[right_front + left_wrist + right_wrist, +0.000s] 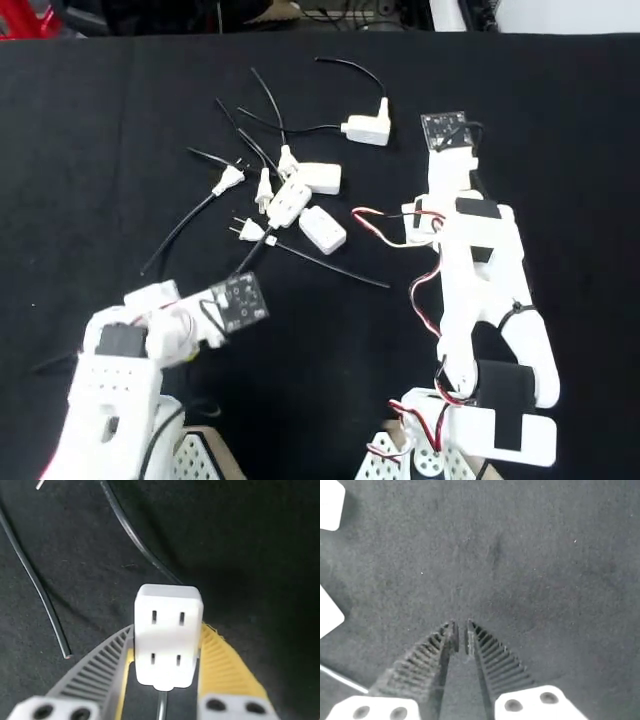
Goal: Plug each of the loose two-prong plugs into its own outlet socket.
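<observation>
1. Jaws of the left gripper [167,647] are clenched on a white outlet block [168,607]. Its grey finger [105,657] and yellow finger [220,655] press the block's two sides. The block's four slots, in two pairs, face the camera and all are empty. It hangs over the black cloth [250,540] at the centre of the left wrist frame.
2. Jaws of the right gripper [461,632] are drawn almost together with nothing between them, over bare cloth.
3. In the high view the left arm [115,375] sits at lower left and the right arm [480,260] runs up the right side.
4. At the centre of that frame, a first loose plug [230,181] and a second loose plug [251,230] lie with their prongs bare. An outlet block with a plug [366,128] already in it lies apart at upper centre.
5. Two more plugs crowd against the middle outlet [289,203]; I cannot tell whether either is seated.
6. The task looks to be at an early stage. At least two plugs lie unplugged, and the held block has yet to receive one.
</observation>
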`<state>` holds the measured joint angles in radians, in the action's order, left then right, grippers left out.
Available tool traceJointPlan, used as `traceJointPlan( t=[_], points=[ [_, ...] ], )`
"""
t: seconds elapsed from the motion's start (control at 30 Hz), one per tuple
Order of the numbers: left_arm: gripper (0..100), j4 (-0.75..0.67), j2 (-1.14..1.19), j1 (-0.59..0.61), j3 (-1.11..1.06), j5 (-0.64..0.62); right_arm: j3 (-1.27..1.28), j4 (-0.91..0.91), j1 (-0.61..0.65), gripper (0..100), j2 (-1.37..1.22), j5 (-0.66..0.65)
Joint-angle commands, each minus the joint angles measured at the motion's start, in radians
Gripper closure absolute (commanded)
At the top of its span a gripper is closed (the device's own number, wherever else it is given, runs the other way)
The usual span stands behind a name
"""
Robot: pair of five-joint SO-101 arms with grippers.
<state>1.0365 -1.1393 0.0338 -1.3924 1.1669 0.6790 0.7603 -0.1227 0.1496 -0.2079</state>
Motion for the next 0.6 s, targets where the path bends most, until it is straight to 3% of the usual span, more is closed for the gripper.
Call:
traceJointPlan(
  t=[0.0,0.13,0.27,0.4,0.57],
  points=[
    [76,-0.008,-0.140,0.004,-0.067,0.015,-0.001,-0.015,-0.003,97.3,0.004,-0.008],
    [67,0.046,-0.198,0.012,-0.058,0.011,0.001,0.002,0.034,97.3,0.004,-0.011],
    [60,0.318,-0.262,0.007,0.136,-0.043,-0.022,0.103,0.115,97.3,0.007,-0.103],
    [59,0.535,-0.370,0.030,0.321,-0.123,-0.065,0.209,0.276,97.3,0.033,-0.235],
    [59,0.562,-0.548,0.174,0.303,-0.226,-0.070,0.235,0.483,96.9,0.096,-0.445]
  ],
)
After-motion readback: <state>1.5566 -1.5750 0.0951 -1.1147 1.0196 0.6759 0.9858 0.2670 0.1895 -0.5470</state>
